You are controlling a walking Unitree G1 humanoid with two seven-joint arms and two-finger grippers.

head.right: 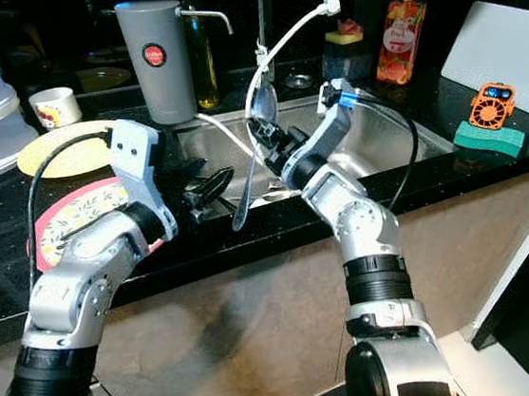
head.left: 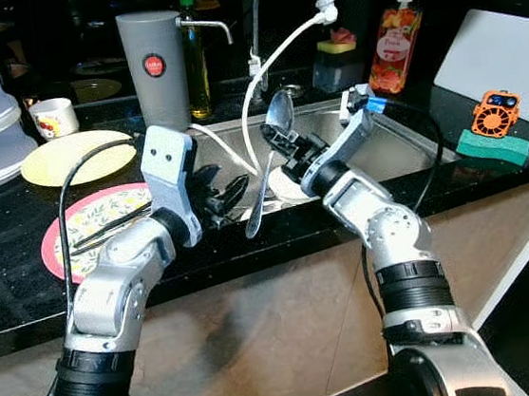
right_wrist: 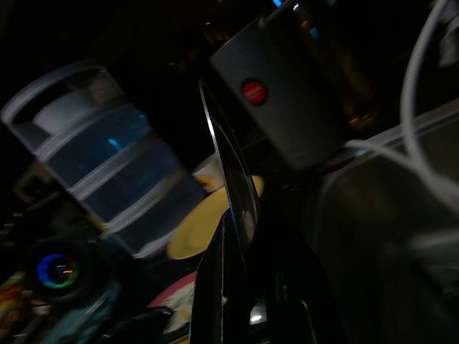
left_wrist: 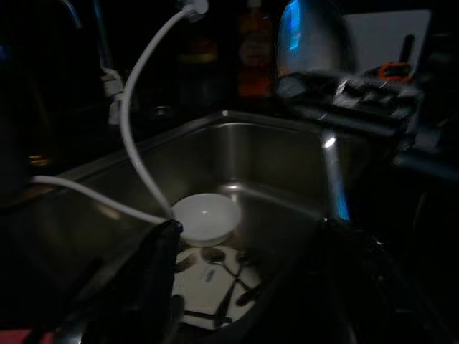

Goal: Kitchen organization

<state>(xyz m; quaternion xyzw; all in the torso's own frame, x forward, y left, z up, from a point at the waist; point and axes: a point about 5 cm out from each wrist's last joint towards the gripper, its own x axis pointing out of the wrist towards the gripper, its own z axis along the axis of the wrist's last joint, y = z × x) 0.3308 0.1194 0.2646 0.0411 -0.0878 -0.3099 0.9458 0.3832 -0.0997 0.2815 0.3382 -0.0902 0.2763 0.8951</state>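
Head views: right gripper (head.left: 282, 145) clamped on large spoon (head.left: 272, 154) by top of handle, bowl up, above sink (head.left: 402, 144) front edge. Left gripper (head.left: 229, 194) beside spoon's lower end, fingers spread, empty.

Left wrist view: white bowl (left_wrist: 206, 218) and cutlery (left_wrist: 228, 276) below in sink.

Right wrist view: spoon edge-on between fingers (dark). Advice: keep grip firm, handle steady, for handover or placing.

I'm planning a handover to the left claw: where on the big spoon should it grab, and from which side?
Probably the lower handle. The right claw is shut on the spoon just below its bowl, which points up, and the handle slants down over the sink's front edge with its end free. The open left claw sits just left of that end, so come in from the left.
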